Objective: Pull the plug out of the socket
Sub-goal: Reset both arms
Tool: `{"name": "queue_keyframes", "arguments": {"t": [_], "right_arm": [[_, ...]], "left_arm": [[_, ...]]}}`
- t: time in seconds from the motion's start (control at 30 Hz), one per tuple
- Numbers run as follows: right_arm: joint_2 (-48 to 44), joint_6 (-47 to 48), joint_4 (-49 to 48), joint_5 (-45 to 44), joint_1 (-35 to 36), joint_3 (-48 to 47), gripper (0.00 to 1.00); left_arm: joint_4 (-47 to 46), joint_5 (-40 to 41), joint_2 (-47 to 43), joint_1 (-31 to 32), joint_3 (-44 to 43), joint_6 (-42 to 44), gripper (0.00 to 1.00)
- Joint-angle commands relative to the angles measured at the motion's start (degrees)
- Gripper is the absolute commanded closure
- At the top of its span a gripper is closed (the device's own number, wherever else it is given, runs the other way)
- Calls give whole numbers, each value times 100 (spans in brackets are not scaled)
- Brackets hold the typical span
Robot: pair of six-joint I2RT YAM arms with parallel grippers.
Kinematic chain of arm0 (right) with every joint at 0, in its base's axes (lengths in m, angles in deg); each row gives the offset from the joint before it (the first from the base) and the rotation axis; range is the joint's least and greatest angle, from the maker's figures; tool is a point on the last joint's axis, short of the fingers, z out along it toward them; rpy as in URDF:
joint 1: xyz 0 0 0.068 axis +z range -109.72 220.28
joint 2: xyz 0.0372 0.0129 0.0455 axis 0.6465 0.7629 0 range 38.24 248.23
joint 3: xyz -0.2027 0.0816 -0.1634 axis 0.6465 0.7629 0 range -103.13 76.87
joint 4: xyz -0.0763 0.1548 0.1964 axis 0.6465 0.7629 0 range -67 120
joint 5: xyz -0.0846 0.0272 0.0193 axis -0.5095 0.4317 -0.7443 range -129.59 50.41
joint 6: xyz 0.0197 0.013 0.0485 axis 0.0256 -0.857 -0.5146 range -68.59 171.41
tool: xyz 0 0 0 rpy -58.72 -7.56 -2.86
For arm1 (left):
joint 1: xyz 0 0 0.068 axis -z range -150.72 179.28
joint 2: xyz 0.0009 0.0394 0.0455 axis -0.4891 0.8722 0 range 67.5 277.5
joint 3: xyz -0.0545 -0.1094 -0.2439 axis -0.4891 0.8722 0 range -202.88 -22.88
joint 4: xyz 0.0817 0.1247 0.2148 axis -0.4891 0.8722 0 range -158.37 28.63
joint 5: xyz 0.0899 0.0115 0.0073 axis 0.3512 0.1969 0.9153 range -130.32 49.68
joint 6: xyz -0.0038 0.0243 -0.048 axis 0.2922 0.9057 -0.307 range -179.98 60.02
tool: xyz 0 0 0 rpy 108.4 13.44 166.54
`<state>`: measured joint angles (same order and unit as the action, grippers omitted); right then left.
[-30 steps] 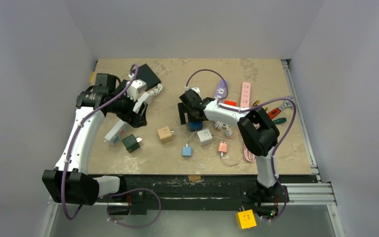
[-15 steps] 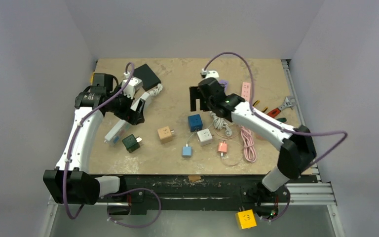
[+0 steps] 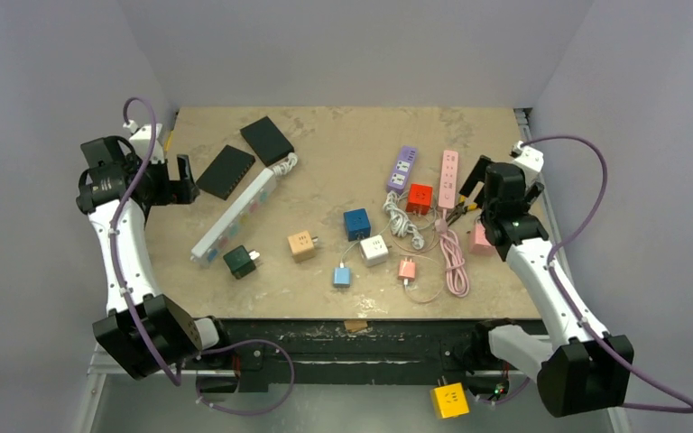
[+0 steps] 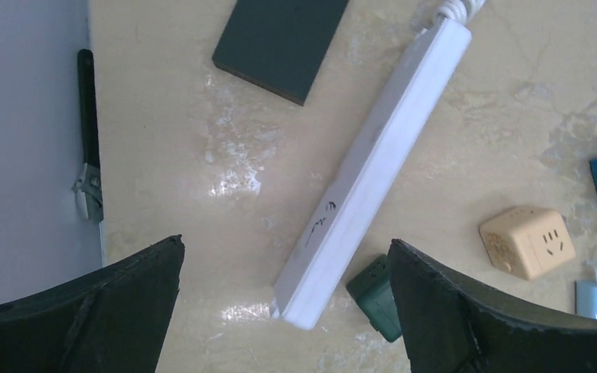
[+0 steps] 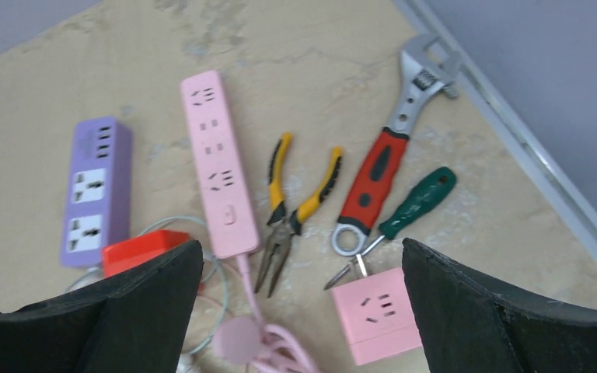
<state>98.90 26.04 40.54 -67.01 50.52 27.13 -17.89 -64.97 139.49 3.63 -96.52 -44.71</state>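
Grey walls closed round a beige marbled worktop (image 3: 343, 144) strewn with power strips, cube adapters and hand tools. At its left edge the left fingers (image 4: 124, 311) were spread wide and held nothing, raised above the near end of the white strip (image 4: 373, 163). The strip ran slantwise from the near left toward a black box (image 4: 280, 39) at the far side. The green plug (image 4: 373, 295) lay on the worktop just beside the strip's near end, on its right side, with a tan cube (image 4: 528, 241) further to the right. At the right side the right fingers (image 5: 140, 311) were likewise spread wide and empty. Under them lay a purple strip (image 5: 93, 190), a red cube (image 5: 136, 249), a pink strip (image 5: 218, 163), pliers (image 5: 295, 202), a wrench (image 5: 392, 148), a screwdriver (image 5: 416, 202) and a pink cube (image 5: 377, 311).
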Motion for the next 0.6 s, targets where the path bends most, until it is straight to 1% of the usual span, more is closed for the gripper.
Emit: {"name": "queue_keyframes", "arguments": {"t": [0.0,0.07,0.13,0.17,0.23,0.33,0.4,0.47,0.57], "right_arm": [[114,213,-679,-1025,-241,386,1],[335,255,-830,-1142,-264,482,1],[545,288,-1096,-1049,-272,587,1],[626,283,-1258,-1023,-273,636,1],[741,322,-1788,-978,-269,875,1],[960,576,-2714,-819,-273,1205,1],[1221,496,-2801,-737,-286,1150,1],[1331,500,-3192,-693,-286,1298,1],[1196,710,-4462,-573,-288,1922,1]], "left_arm": [[-1004,139,-1,-98,361,-649,0],[-1826,84,-301,-90,1010,-916,0],[-2466,-37,-660,-43,1610,-1105,0],[-2722,-227,-842,-31,1874,-1139,0],[-3284,-611,-1136,-19,2389,-1256,0],[-4182,-840,-1343,13,3098,-1669,0],[-4742,-720,-1326,115,3422,-1777,0],[-5369,-410,-1286,340,3745,-1748,0],[-6177,-86,-1263,751,4295,-1613,0]]}}
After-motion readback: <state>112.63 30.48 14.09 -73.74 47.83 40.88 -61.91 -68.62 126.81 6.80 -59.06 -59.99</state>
